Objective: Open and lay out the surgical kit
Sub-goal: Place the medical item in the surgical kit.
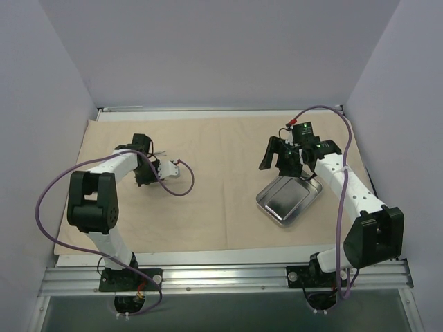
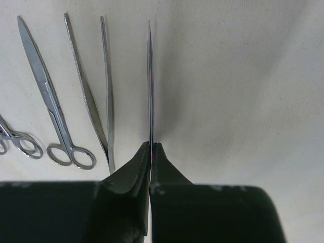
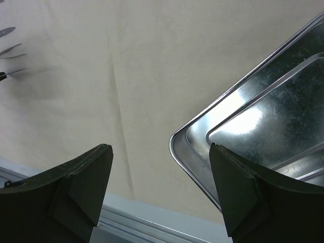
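Right gripper (image 3: pixel 159 149) gapes beside steel tray (image 3: pixel 263 116); left gripper (image 2: pixel 151 147) pinches instrument (image 2: pixel 150 76).

1. Left wrist view: the left gripper (image 2: pixel 151 146) is swallowing the near end of the thin instrument (image 2: pixel 150 86); its handle is not showing.
2. Same view: the left edge is cutting off a ringed instrument (image 2: pixel 14 137), with only its loops showing.
3. Right wrist view: the right edge is cropping the steel tray (image 3: pixel 263 116); one finger (image 3: pixel 238 192) of the right gripper (image 3: pixel 159 148) is covering its near rim.
4. Same view: blade tips (image 3: pixel 10 50) are poking in at the left edge, blurred, kinds unclear.
5. Top view: the laid-out instruments (image 1: pixel 160 152) are reading as tiny glints, with the left arm partly covering them; their number cannot be told.
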{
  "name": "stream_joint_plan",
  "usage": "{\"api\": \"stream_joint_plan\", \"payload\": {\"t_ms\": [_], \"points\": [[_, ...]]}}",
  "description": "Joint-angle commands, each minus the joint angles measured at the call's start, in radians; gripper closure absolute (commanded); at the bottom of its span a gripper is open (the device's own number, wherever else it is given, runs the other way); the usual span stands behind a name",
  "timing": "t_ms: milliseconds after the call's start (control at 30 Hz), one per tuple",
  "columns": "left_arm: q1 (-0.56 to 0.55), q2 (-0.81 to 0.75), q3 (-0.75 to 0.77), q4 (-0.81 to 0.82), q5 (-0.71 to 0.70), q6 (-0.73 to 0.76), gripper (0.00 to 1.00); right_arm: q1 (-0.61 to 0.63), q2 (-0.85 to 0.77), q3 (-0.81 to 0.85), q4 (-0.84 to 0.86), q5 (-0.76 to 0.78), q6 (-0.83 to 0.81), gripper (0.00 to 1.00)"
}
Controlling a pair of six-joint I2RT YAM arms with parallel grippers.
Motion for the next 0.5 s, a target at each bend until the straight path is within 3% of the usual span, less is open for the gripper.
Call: {"api": "stream_joint_plan", "payload": {"t_ms": [0, 467], "points": [[0.005, 0.021, 0.003, 0.03, 0.035, 0.001, 0.98, -0.009, 0.003, 0.012, -0.007, 0.0, -0.002, 0.21], [0.028, 0.049, -0.011, 0.059, 0.013, 0.017, 0.98, -0.018, 0.005, -0.003, -0.009, 0.0, -0.005, 0.21]]}}
